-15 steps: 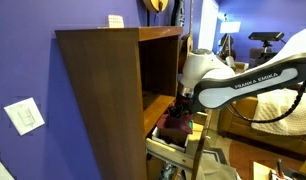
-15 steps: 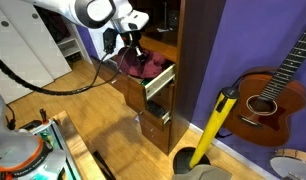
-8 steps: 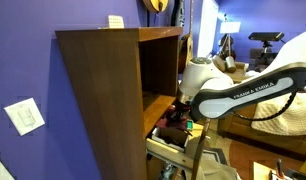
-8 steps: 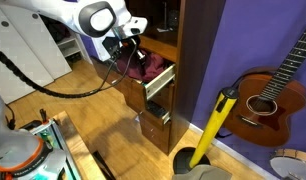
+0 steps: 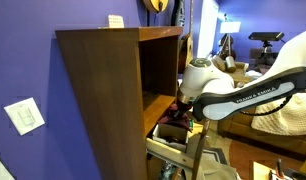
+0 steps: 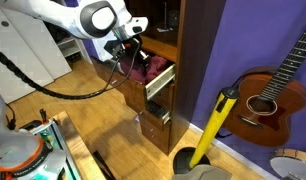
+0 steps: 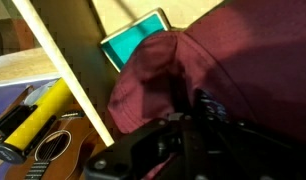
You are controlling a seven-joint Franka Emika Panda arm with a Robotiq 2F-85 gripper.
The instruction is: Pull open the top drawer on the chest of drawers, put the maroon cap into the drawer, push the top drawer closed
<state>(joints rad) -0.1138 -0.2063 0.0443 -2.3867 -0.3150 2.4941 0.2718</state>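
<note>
The chest of drawers (image 5: 98, 90) is a tall dark-brown cabinet and shows in both exterior views (image 6: 193, 60). Its top drawer (image 6: 159, 86) is pulled open. The maroon cap (image 6: 151, 66) lies bunched in the drawer. It fills the wrist view (image 7: 243, 50) and shows in an exterior view (image 5: 176, 122). My gripper (image 6: 131, 55) is down in the drawer, against the cap. In the wrist view the fingers (image 7: 188, 110) are dark, with cap fabric creased up between them. They look shut on it.
A lower drawer (image 6: 153, 128) is also partly open, with clutter inside (image 5: 168, 148). A guitar (image 6: 268, 95) and a yellow pole-like object (image 6: 215, 125) lean on the purple wall beside the chest. A light switch (image 5: 25, 116) is on the wall.
The arm has lowered and shifted slightly toward the drawer, bringing the gripper and cap deeper into it. The drawer has not moved.
</note>
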